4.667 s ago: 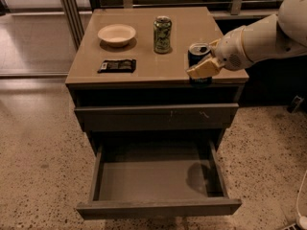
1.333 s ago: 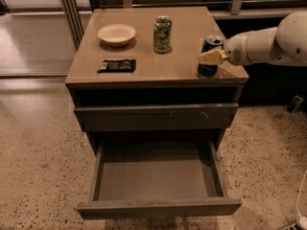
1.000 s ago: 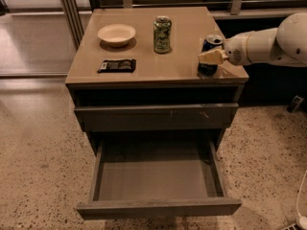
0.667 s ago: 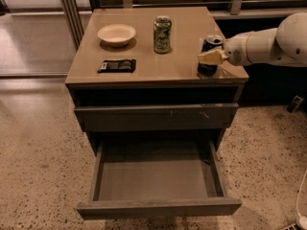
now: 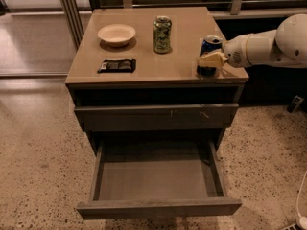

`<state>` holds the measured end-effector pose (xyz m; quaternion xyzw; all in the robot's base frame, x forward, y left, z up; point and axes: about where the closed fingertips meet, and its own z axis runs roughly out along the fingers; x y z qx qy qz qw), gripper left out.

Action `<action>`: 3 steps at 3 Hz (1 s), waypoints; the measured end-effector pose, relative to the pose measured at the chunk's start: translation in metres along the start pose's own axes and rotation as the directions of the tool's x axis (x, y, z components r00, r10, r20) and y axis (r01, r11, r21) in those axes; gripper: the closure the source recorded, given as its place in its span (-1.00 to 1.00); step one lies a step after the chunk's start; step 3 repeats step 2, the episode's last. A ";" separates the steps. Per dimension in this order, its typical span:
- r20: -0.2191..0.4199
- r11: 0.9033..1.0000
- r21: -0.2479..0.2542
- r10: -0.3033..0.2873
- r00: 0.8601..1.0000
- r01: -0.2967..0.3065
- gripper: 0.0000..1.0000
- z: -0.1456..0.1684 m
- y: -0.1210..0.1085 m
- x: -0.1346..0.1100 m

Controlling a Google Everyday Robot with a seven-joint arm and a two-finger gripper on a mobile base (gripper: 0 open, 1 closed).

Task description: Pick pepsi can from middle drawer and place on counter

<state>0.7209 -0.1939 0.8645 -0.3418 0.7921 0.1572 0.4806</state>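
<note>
The pepsi can (image 5: pixel 209 44), dark blue with a silver top, stands upright on the counter (image 5: pixel 158 68) close to its right front corner. My gripper (image 5: pixel 211 59) reaches in from the right on a white arm. A pale finger lies across the can's front, and the gripper is opening at the can. The middle drawer (image 5: pixel 153 178) is pulled out wide at the bottom of the cabinet, and its grey floor holds nothing.
On the counter stand a green patterned can (image 5: pixel 162 33), a pale bowl (image 5: pixel 116 33) and a flat black packet (image 5: pixel 116 65). A closed grey drawer front with pale scuffs (image 5: pixel 156 116) sits above the open drawer. Speckled floor surrounds the cabinet.
4.7 s ago the gripper held the can at the counter's front edge. Now the can stands upright on the counter. Only the gripper has moved in the last 1.3 s.
</note>
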 end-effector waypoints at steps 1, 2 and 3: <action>0.000 1.000 -0.001 0.000 1.000 0.000 -1.00 0.000 0.000 0.000; 0.000 1.000 -0.001 0.000 1.000 0.000 -1.00 0.000 0.000 0.000; 0.000 1.000 -0.001 0.000 1.000 0.000 -1.00 0.000 0.000 0.000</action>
